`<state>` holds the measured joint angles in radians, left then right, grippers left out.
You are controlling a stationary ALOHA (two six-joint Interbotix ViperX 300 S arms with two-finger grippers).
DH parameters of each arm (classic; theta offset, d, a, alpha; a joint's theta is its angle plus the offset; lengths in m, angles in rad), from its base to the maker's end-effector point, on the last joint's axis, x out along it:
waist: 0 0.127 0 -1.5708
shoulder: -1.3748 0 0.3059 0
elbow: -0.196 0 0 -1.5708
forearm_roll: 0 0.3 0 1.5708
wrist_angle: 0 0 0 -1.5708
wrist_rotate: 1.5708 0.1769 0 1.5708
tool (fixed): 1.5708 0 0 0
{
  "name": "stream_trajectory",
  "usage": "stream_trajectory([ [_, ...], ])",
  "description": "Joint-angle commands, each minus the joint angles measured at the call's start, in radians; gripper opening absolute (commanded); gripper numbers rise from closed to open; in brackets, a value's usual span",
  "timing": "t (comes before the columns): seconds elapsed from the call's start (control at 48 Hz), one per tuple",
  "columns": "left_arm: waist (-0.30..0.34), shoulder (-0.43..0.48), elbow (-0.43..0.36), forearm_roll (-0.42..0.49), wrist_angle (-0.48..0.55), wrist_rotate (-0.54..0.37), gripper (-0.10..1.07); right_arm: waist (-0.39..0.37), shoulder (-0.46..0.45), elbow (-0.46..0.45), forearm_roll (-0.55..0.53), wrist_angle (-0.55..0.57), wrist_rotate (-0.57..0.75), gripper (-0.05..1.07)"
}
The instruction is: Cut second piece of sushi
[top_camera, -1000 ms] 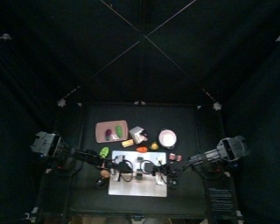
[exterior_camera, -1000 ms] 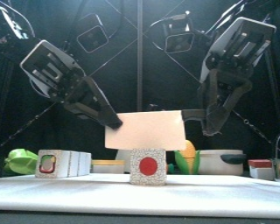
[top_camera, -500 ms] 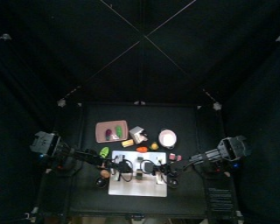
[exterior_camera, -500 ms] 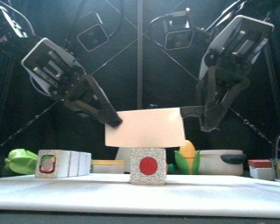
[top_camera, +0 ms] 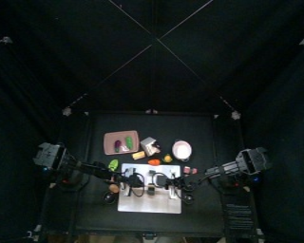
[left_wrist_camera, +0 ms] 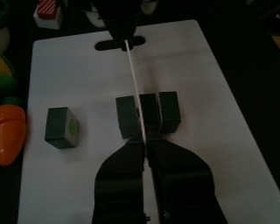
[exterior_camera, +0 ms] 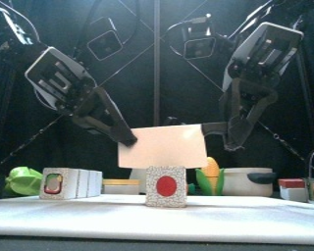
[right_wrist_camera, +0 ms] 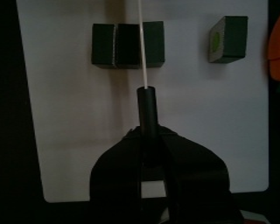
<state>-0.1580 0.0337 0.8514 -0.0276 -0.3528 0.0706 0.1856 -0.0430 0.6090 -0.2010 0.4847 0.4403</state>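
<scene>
A brown tray [top_camera: 121, 142] lies at the table's far left, a white pot right of centre. An orange carrot [left_wrist_camera: 3, 136] sits just beyond the cutting board. A yellow corn cob [exterior_camera: 211, 176] stands beside the white pot [exterior_camera: 247, 181].

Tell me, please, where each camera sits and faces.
Top: high overhead, facing straight down at the board; left arm and right arm show.
Front: low in front, facing level across; knife above roll, arms behind.
Left wrist: on the left arm, looking along the left pincer onto the roll.
Right wrist: on the right arm, looking along the right pincer, which grips the knife.
Shared: both wrist views show the roll and the cut piece from opposite ends.
</scene>
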Motion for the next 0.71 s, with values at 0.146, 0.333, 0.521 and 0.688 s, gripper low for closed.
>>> stream_trajectory([
  [0.146,0.005,0.011,-0.037,0.002,-0.009,0.002,0.35,-0.021,0.005,-0.026,-0.002,-0.025,0.0,0.31],
  [0.333,0.011,0.037,-0.038,-0.003,-0.009,0.0,0.35,-0.021,0.037,-0.029,0.0,-0.032,0.0,0.31],
  [0.521,0.015,0.06,-0.041,-0.011,-0.009,0.0,0.35,-0.02,0.058,-0.031,0.002,-0.034,0.0,0.31],
  [0.688,0.017,0.094,-0.041,-0.028,-0.008,-0.002,0.35,-0.02,0.092,-0.026,0.012,-0.058,0.0,0.31],
])
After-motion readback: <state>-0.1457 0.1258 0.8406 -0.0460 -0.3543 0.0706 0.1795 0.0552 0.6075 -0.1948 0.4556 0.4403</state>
